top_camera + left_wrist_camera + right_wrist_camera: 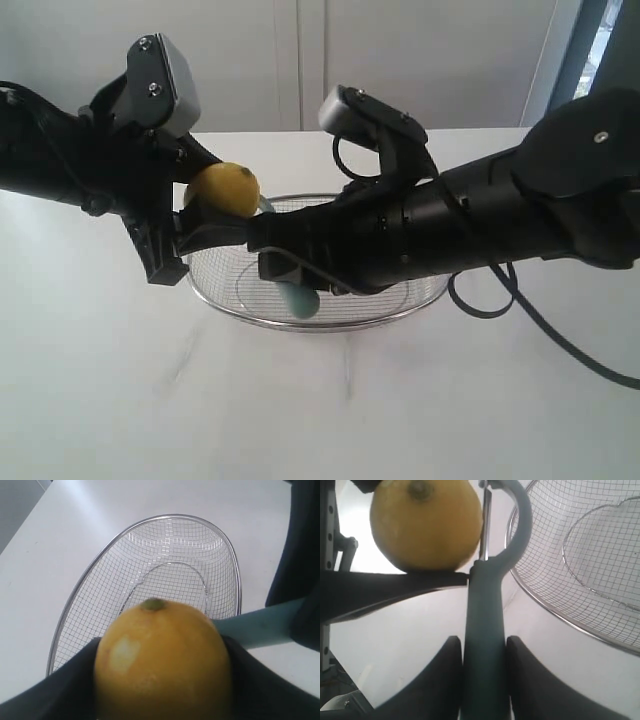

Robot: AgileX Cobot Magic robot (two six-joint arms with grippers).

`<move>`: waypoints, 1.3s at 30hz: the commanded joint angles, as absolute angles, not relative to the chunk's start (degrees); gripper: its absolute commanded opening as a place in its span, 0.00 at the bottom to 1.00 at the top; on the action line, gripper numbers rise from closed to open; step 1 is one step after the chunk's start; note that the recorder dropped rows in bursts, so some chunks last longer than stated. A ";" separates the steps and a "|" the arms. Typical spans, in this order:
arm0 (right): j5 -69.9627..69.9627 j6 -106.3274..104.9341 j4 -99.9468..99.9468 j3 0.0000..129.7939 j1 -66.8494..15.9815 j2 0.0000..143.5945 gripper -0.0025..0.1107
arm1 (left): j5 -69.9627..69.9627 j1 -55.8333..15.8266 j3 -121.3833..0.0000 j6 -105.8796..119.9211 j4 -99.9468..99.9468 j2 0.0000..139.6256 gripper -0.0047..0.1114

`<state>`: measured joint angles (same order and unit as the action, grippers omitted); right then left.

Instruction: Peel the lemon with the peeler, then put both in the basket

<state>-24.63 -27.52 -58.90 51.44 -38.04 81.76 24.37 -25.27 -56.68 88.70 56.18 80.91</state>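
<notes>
Yellow lemon (162,665) w/ pale patch, teal-handled peeler (482,645), silver grid-mesh basket (200,545), white table (300,400), black arms (520,210)

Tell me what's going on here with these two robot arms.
It looks like lemon peeling is under way. The left gripper has its jaws clamped on the lemon, holding it up above the left edge of the wire basket. The right gripper holds the peeler by its handle, blade against the lemon's side. A pale patch shows on the skin. Neither is in the basket yet.
</notes>
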 commanded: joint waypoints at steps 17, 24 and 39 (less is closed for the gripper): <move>-21.17 -28.33 -57.83 51.56 -38.25 80.66 0.02 | 25.14 -25.38 -56.62 88.26 58.60 79.11 0.04; -19.81 -28.33 -57.83 51.56 -38.25 80.66 0.02 | 25.03 -25.38 -56.62 88.26 58.60 77.94 0.04; -19.58 -28.13 -57.96 51.56 -38.25 80.56 0.02 | 22.32 -25.28 -56.62 82.54 54.53 77.94 0.04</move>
<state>-20.24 -27.52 -57.69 51.44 -38.17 81.29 22.17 -25.39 -56.68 84.21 53.85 78.77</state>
